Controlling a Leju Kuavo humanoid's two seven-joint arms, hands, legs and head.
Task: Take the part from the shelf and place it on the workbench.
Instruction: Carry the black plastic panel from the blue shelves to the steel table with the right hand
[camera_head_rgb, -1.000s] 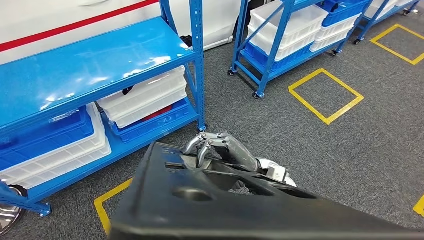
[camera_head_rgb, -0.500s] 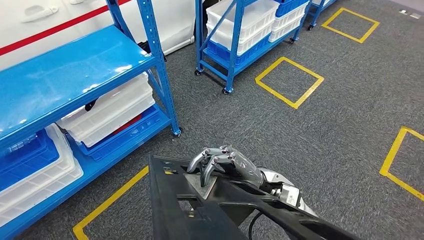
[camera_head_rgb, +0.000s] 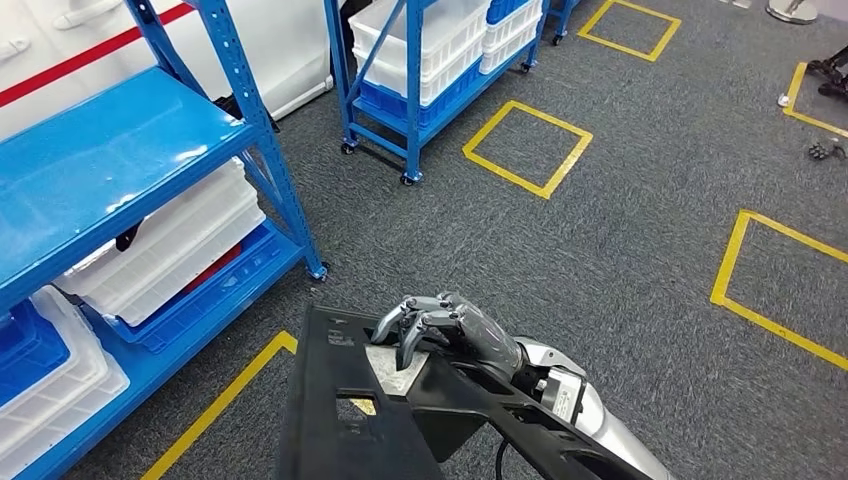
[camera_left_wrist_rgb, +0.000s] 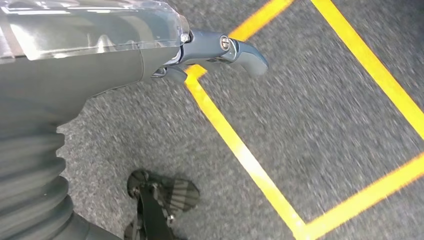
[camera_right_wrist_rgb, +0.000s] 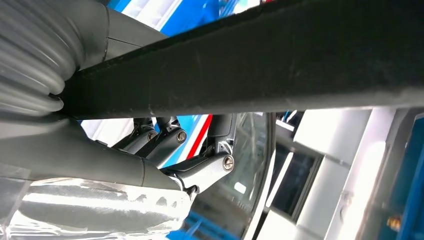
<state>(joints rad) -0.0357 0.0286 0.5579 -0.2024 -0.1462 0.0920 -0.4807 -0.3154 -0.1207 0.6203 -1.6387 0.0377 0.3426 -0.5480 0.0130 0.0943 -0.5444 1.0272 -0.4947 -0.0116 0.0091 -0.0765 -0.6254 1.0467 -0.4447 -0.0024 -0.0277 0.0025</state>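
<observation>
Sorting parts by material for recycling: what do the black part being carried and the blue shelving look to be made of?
The black part, held by the right robot hand, looks like moulded plastic: matte, with cut-out openings and thin edges, though coated metal is possible. The blue shelving looks like painted steel: glossy reflections and perforated uprights.

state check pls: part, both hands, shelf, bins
black part: off the shelf, carried over the carpet
right hand: fingers hooked over the part's edge, holding it
left hand: hanging over the floor, nothing in it; whether its fingers are curled or spread is hard to tell
near blue shelf: top level bare
white bins: stacked on the lower shelf
</observation>
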